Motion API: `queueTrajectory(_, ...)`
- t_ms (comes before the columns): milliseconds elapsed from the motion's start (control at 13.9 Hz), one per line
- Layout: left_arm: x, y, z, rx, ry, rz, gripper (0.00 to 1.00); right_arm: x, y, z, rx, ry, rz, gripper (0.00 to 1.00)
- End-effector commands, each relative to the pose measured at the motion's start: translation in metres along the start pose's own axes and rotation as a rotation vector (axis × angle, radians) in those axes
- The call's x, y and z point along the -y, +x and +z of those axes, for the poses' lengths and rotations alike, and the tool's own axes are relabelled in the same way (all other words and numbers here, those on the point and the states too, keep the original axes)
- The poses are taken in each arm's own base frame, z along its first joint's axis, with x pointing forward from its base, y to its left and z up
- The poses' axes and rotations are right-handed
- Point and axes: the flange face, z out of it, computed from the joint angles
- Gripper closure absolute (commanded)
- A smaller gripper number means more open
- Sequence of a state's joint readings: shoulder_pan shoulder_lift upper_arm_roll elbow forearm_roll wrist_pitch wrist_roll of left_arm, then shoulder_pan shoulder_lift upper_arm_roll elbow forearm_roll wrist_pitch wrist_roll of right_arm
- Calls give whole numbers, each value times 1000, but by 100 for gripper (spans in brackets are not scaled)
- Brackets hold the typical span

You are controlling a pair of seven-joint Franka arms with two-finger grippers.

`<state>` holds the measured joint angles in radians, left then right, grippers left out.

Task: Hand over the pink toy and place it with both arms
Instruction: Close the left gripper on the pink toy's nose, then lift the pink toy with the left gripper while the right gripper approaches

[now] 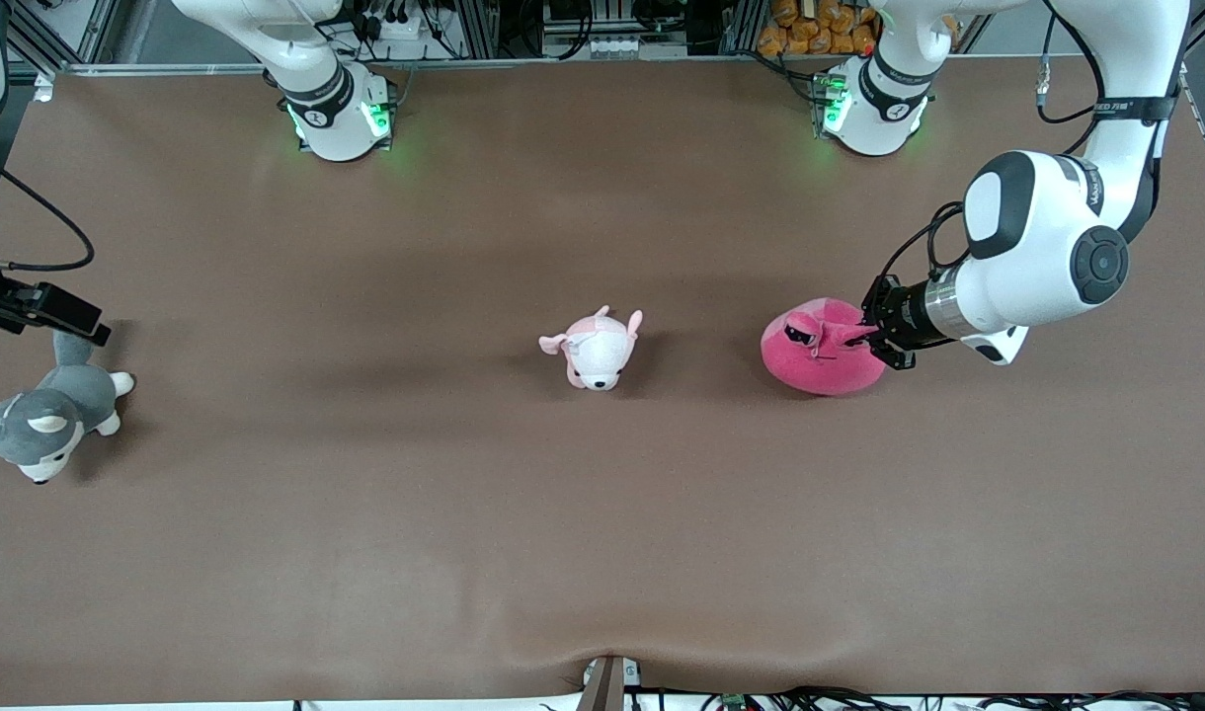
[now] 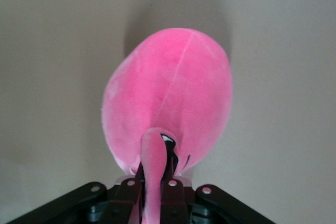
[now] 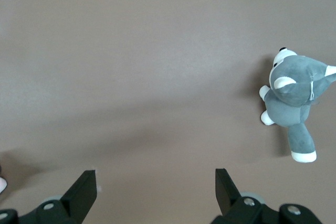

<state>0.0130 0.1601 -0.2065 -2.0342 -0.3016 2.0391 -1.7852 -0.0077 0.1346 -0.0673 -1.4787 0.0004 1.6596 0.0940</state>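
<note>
Grey plush dog (image 1: 44, 420) lies nearest the camera, at the right arm's end of the desk (image 1: 602, 553). Right claw (image 3: 155, 184) waits above the desk beside it, fingers apart. Pale pink plush (image 1: 598, 351) lies mid-desk. Left claw (image 1: 874, 341) is clamped on the pink toy (image 1: 820, 351), toward the left arm's end.

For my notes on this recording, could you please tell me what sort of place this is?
Probably a robotics lab bench. Two white arms are mounted along one edge of a brown-covered table, an aluminium frame with cables and power strips stands by their bases, and plush toys such as the pink toy serve as test objects.
</note>
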Motion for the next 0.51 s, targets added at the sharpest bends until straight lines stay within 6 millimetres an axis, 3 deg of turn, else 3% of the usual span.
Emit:
queueTrajectory(0,-1,-15,-37,28,-18,36,100,0,5,4,0,-4,2,0)
queueTrajectory(289,-8,-49,-107,64,-75,62,100,15,11,23,28,-3,-19,0)
queueTrajectory(433,-1,-69,-137,71,-84,101,100,45,16,33,10,-5,-66,0)
